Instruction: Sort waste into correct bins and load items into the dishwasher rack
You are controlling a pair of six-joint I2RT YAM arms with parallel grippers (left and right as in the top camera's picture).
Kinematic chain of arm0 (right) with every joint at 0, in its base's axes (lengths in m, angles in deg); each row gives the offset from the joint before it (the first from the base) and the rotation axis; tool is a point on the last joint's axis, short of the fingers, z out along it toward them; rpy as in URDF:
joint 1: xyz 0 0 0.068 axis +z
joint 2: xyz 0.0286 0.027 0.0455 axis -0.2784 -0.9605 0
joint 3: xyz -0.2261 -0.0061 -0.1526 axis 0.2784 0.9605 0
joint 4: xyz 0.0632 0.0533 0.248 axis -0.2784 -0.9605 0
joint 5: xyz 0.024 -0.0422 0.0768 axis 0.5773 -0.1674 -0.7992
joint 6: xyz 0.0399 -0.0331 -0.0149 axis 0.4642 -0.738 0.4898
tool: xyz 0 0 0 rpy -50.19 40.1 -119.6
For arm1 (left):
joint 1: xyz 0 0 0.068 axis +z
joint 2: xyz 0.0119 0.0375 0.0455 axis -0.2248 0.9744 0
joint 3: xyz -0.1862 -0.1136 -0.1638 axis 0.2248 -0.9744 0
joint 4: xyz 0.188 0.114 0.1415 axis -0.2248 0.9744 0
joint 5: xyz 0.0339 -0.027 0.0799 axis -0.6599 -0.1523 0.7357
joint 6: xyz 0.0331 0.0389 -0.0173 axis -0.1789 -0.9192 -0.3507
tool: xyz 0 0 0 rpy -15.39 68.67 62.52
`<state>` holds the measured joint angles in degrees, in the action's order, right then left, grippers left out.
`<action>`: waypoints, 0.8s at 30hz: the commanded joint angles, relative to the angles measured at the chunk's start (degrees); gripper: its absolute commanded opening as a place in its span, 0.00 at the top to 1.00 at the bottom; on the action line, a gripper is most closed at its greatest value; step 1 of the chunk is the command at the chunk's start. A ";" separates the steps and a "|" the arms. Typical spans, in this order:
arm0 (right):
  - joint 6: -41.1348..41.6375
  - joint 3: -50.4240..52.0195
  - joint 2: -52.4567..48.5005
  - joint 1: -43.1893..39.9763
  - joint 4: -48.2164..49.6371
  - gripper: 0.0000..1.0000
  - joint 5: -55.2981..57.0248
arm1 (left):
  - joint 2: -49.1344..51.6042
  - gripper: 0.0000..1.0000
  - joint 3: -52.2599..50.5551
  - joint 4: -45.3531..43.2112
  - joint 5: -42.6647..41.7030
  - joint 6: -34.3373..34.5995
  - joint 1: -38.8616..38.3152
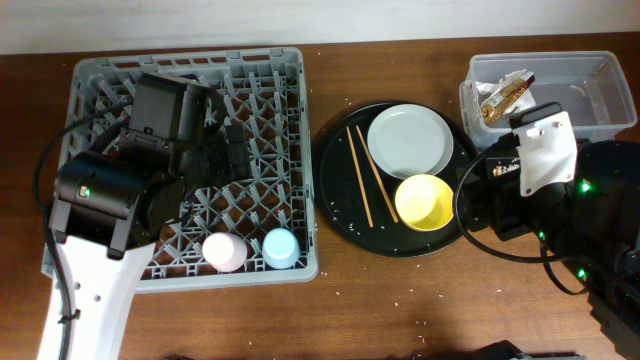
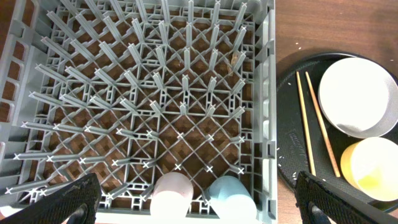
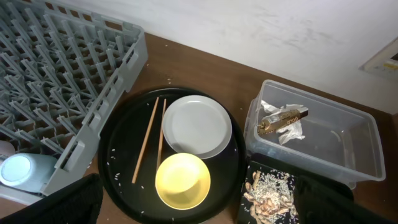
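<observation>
Found the left pincer (image 2: 196, 186) spread wide and empty above the dishwasher rack (image 2: 155, 93). Spotted the pink cup (image 2: 171, 194) and the blue cup (image 2: 227, 196) right beneath it, between its fingers (image 2: 68, 199), set among the pegs at the rack's near edge. Found the right pincer (image 3: 198, 182) likewise agape, gripping nothing. Noted the yellow bowl (image 3: 182, 180) directly under it, the plate (image 3: 196, 127) just beyond the bowl, the chopsticks (image 3: 149, 140) a little to its left, all on the round black tray (image 3: 118, 162). Saw the napkin (image 3: 291, 132) and wrapper (image 3: 283, 117) inside the clear tub (image 3: 336, 162), ahead and to the right of that pincer, and the food scraps (image 3: 267, 193) in the shallow black tray (image 3: 261, 168), close by its right finger. Judged the waste sorted and the loading half done, with bowl, plate and chopsticks yet to go. Reckoned the next move to call for a straight descent of the right pincer onto the bowl's rim, one finger inside and one outside, then a carry leftward to the rack.
</observation>
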<state>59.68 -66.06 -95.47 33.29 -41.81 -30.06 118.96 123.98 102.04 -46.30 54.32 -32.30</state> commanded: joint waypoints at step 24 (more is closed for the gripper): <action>-6.62 85.96 59.98 -1.14 44.96 0.01 1.31 | 0.07 0.01 0.13 0.04 0.81 -0.90 0.37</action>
<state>53.26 16.49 -36.13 32.42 0.35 -28.81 119.05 123.91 102.15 -46.30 54.32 -32.28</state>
